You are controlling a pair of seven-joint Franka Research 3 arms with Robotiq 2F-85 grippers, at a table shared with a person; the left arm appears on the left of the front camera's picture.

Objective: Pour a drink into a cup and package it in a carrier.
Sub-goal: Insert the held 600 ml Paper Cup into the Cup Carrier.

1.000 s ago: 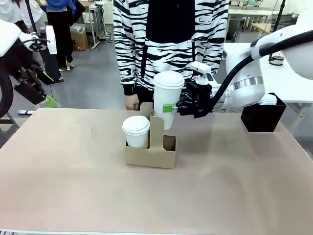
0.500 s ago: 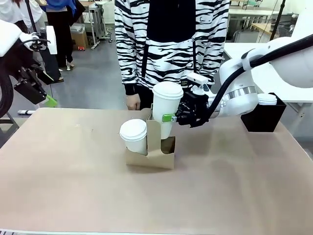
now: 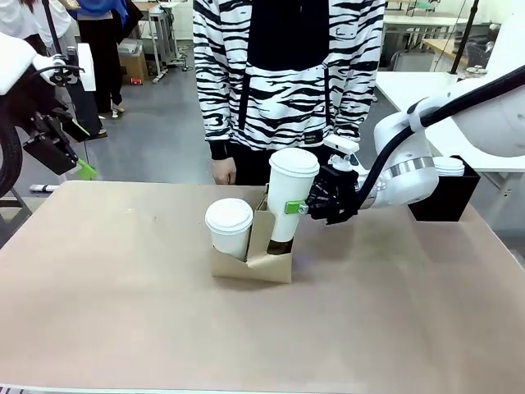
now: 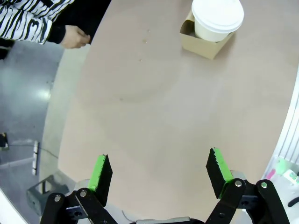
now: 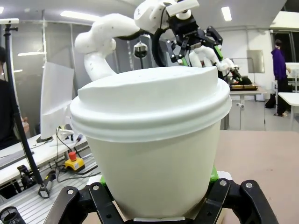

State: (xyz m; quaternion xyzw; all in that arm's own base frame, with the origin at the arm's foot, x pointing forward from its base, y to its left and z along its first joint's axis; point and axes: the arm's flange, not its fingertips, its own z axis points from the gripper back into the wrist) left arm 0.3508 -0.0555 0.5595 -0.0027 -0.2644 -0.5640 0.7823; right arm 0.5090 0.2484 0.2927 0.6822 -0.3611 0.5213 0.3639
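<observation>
Right gripper [image 3: 297, 207] clamping tapered lidded paper cup [image 3: 289, 197], boxy cardboard carrier [image 3: 254, 258]

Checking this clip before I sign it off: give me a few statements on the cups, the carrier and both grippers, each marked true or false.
1. The right gripper is shut on a lidded white cup. True.
2. That cup stands upright beside the carrier. False: it is tilted, with its base down at the right compartment of the carrier.
3. A second lidded cup sits in the carrier's left compartment. True.
4. The left gripper holds a lid. False: its jaws are open and hold nothing, above the table.
5. The person's hand grips the carrier's handle. False: it hangs at the table's far edge, apart from the carrier.
</observation>
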